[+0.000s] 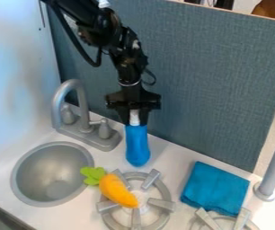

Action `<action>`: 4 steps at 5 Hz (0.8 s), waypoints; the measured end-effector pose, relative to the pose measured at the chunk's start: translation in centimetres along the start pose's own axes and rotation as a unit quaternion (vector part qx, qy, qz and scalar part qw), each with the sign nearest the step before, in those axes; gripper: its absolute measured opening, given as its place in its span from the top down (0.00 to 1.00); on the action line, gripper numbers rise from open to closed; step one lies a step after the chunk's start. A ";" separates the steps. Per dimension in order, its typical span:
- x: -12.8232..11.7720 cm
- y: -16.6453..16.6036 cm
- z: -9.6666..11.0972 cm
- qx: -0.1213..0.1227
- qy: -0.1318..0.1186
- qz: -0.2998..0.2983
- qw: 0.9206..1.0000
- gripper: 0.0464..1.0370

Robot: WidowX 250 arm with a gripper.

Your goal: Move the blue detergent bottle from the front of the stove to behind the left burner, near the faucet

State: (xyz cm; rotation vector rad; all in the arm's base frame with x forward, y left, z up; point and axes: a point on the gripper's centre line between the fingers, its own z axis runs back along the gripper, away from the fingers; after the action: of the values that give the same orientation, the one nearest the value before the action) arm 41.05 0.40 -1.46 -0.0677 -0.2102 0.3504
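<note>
Jaws: on the black gripper (134,117), clamped on the white neck of a blue bottle-like thing (137,146).
Blue thing: standing roughly upright in front of the grey-blue panel (200,81), near the faucet (74,103).
Stove: a toy carrot (117,190) lies across the near burner's (162,221) left side, green top at the sink's rim.
Sink: round grey bowl (35,179), left of that burner.
Cloth: folded, blue (215,187), touching the right-hand burner (242,219).
Room: white counter (175,155) between cloth and faucet.

The carrot (117,190) lies on the burner (162,204), sink (48,168) to the left, cloth (215,187) right.
</note>
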 end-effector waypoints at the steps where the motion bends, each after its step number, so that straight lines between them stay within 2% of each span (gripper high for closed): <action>1: -0.1 0.0 -0.2 -0.002 0.006 0.006 1.000 0.16; 2: -0.2 0.1 -0.3 -0.006 0.009 0.007 1.000 0.02; 3: -0.3 0.2 0.8 -0.008 0.001 0.007 1.000 0.03; 4: 0.5 -0.3 4.9 -0.024 -0.043 -0.002 0.999 0.03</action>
State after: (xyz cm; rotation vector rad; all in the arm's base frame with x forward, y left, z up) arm 40.53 0.44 3.44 -0.0997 -0.3034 0.3447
